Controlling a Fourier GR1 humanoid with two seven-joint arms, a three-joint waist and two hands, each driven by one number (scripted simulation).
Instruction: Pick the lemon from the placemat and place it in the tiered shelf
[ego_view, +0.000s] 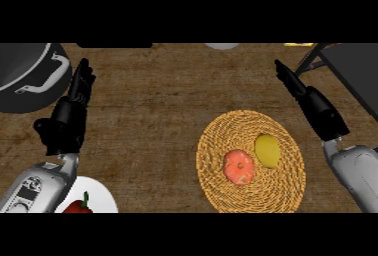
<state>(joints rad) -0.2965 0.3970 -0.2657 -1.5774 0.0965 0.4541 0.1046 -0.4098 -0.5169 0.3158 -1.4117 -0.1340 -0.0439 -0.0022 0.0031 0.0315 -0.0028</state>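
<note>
Lemon (267, 150) lies on the woven placemat (251, 200), close to a pinkish-orange fruit (239, 166) on its left. From the right robot hand (314, 105) it sits down and to the left, near; the left robot hand (70, 112) is well apart. Both robot hands are wide, fingers straight, holding nothing. Lemon's long axis runs near-vertical in view, roughly parallel to the right fingers. Tiered shelf (347, 70) is just right of that hand.

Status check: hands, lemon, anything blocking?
Left hand and right hand open, holding nothing. Lemon on the placemat, close to a peach. Shelf at right; path looks clear.
</note>
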